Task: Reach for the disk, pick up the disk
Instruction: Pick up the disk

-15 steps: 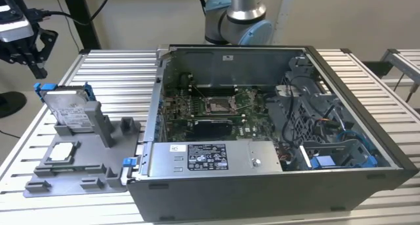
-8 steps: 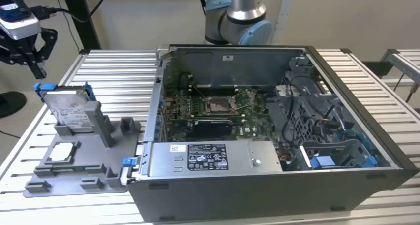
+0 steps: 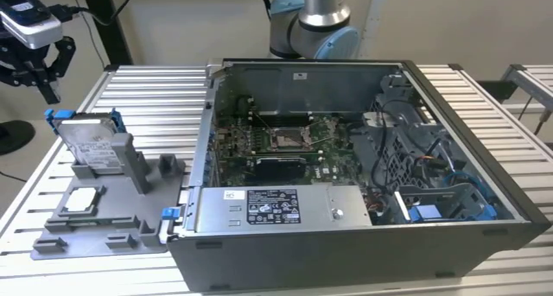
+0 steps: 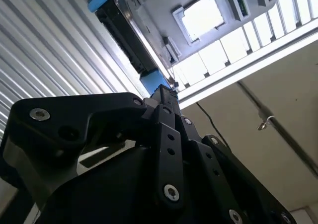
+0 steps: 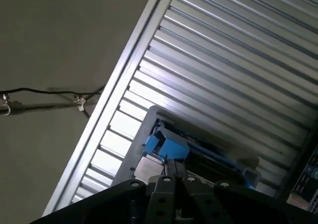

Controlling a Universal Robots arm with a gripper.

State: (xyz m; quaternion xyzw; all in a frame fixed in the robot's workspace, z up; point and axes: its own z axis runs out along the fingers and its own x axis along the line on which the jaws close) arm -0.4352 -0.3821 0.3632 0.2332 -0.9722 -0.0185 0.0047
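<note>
The disk [image 3: 90, 144], silver-grey with a white label and a blue carrier frame, stands on edge in a slot of the grey fixture [image 3: 103, 228] at the exterior view's left. My gripper [image 3: 48, 89] hangs above and slightly left of the disk's top, apart from it, with its black fingers drawn together and nothing between them. In the second wrist view the fingertips [image 4: 161, 92] meet just short of the disk's blue corner [image 4: 153, 80]. The first wrist view has the gripper [image 5: 171, 172] over the blue carrier [image 5: 166, 147].
A small white-topped chip [image 3: 82, 199] lies on the grey fixture. The open computer case [image 3: 346, 166] stands to the exterior view's right of it on the slatted metal table [image 3: 147, 102]. The arm's base [image 3: 311, 30] rises behind the case. A cable [image 5: 49, 92] runs along the floor.
</note>
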